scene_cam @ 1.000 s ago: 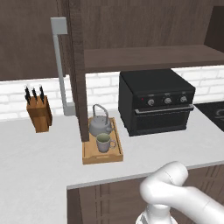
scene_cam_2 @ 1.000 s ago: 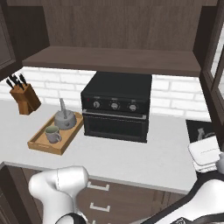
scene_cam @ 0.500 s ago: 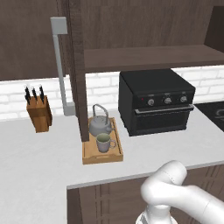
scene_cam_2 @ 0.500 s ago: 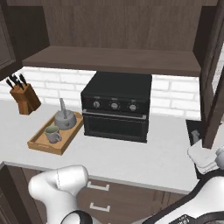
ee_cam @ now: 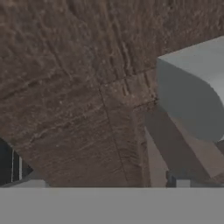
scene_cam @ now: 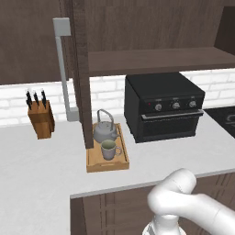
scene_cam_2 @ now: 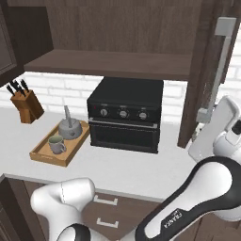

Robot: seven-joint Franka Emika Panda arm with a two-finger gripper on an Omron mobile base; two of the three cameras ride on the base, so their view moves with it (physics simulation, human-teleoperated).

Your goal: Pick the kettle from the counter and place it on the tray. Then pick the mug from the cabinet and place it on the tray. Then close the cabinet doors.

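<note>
The grey kettle point(scene_cam: 104, 131) and the pale mug point(scene_cam: 109, 149) both stand on the wooden tray point(scene_cam: 94, 165) on the light counter point(scene_cam: 41, 174). In the right base view the kettle point(scene_cam_2: 69, 129) and mug point(scene_cam_2: 56, 144) sit on the tray point(scene_cam_2: 41, 154) far left of my gripper point(scene_cam_2: 221, 124). My gripper is up against the right cabinet door point(scene_cam_2: 203, 70), by the lower end of its grey bar handle point(scene_cam_2: 219, 66). The hand view is close on the door's wood point(ee_cam: 78, 96) and the handle end point(ee_cam: 192, 92). The jaws stand open, holding nothing. The left door point(scene_cam: 81, 92) stands out edge-on over the counter.
A black oven point(scene_cam_2: 124, 115) stands on the counter under the cabinet shelf point(scene_cam_2: 108, 63). A knife block point(scene_cam: 40, 118) is at the back left. The left door's handle point(scene_cam: 62, 69) hangs near the tray. White brick wall runs behind.
In the right base view the right door has swung left toward the cabinet, and my hand has risen and followed it. Tray, kettle and mug have not moved.
</note>
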